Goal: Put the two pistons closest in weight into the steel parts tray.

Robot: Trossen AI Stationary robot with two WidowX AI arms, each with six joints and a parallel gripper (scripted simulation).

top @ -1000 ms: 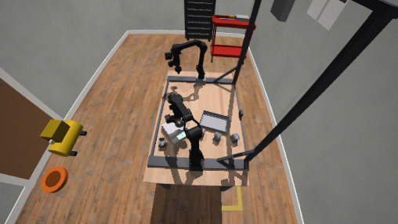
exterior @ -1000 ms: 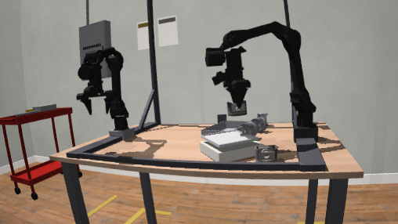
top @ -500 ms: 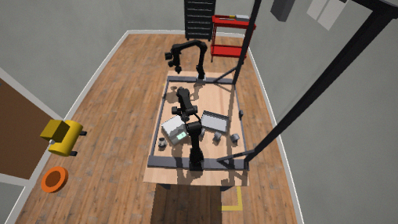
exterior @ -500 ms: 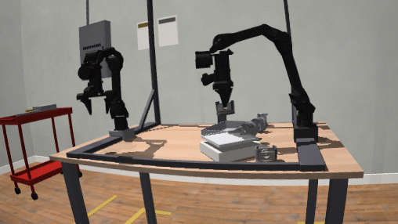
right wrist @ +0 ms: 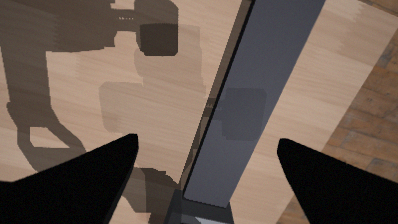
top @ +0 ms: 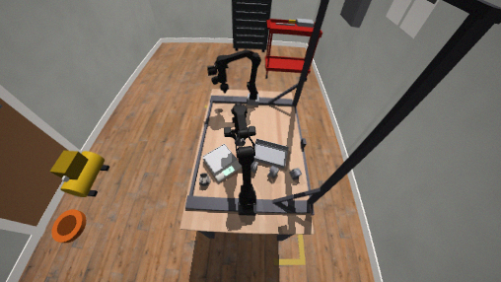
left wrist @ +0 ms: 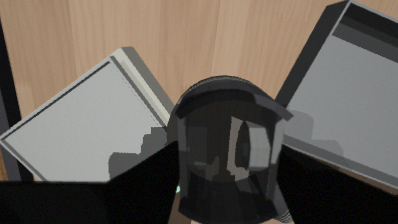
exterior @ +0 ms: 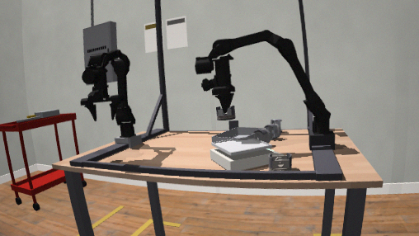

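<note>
We see the left pincer (top: 241, 142) (exterior: 225, 110) (left wrist: 226, 149) pointing down and pinching a gray piston (top: 240, 140) (exterior: 225, 115) (left wrist: 225, 97) between its fingers; this piston hangs above the desk (top: 261, 123) (exterior: 185, 145) (left wrist: 165, 30) (right wrist: 325, 65), between the scale (top: 219, 159) (exterior: 241, 162) (left wrist: 80, 130) and the steel parts tray (top: 270, 153) (exterior: 231, 133) (left wrist: 307, 57) as our left wrist view has it; the tray stands on the desk, and shadows fall across part of its floor.

We find more pistons on the desk: one (top: 204, 179) (exterior: 280, 162) stands beside the scale, on the side away from the tray; another (top: 253, 167) sits near the tray, partly hidden by the left arm; a third (top: 272, 172) lies near the tray's long side; a fourth (top: 295, 174) lies farther along, near the dark frame (top: 217, 203) (exterior: 206, 172) (right wrist: 250, 100); we cannot tell from these views which two are closest in weight.

The scale's green display (top: 228, 171) is lit, though its digits are too small for us to read; our right pincer (top: 224, 90) (exterior: 104, 119) (right wrist: 208, 143) hangs with its fingers spread wide, high over the far end of the desk, near the frame bar and well apart from the pistons.

Held piston (exterior: 225, 117) (left wrist: 225, 145) now nearer the steel parts tray (top: 270, 153) (exterior: 247, 130) (left wrist: 352, 100)
</note>
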